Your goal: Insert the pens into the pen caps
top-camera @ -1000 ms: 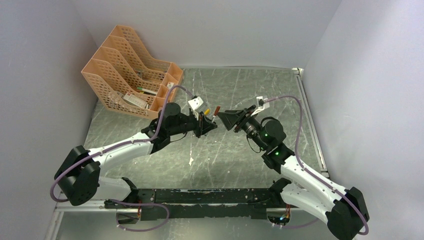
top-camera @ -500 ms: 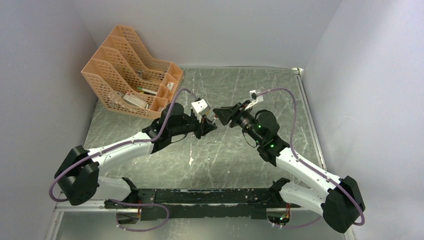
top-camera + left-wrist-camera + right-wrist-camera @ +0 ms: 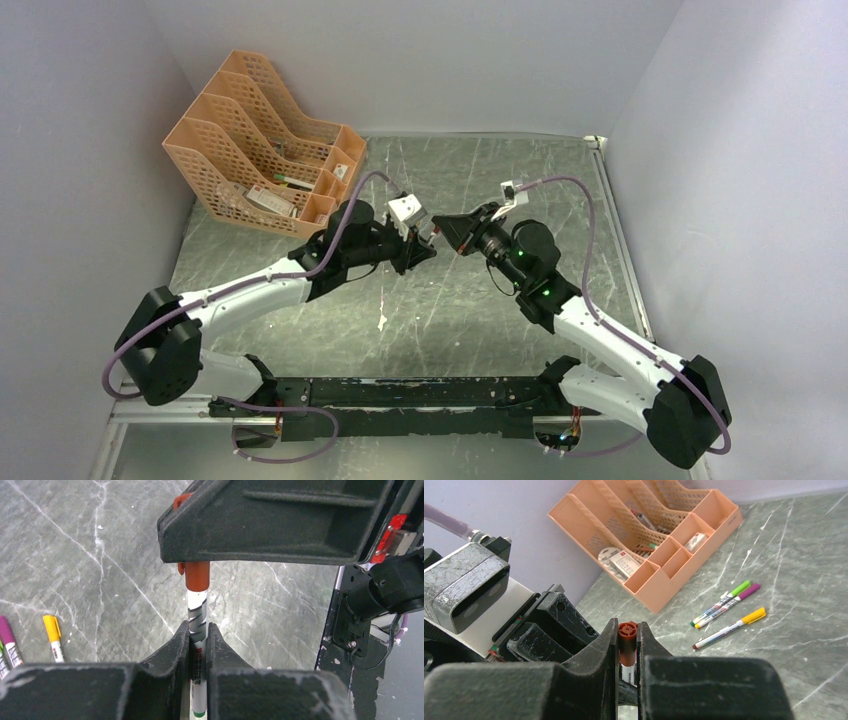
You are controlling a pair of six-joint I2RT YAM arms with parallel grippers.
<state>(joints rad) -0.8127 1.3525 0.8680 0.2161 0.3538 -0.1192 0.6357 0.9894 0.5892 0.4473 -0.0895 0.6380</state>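
right, dead centre of the top view, above the desk [image 3: 804, 580], the left gripper [image 3: 198, 632] pinches a pen [image 3: 198, 611] by its barrel, and the right gripper [image 3: 627, 630] is clamped on the orange cap [image 3: 197, 576] at its tip. three capped pens [image 3: 729, 627] lie mid-right in the right wrist view.

Left gripper [image 3: 198, 630] is matt, grainy black plastic; orange pen cap [image 3: 197, 575] smooth plastic; table [image 3: 75, 555] smooth, marble-veined.

Soft, even overhead light filling all views.
Table [image 3: 470, 310] giving faint sheen, weak shadows lying under arms [image 3: 250, 295]; wrist views blurring nearest fingers [image 3: 75, 690].
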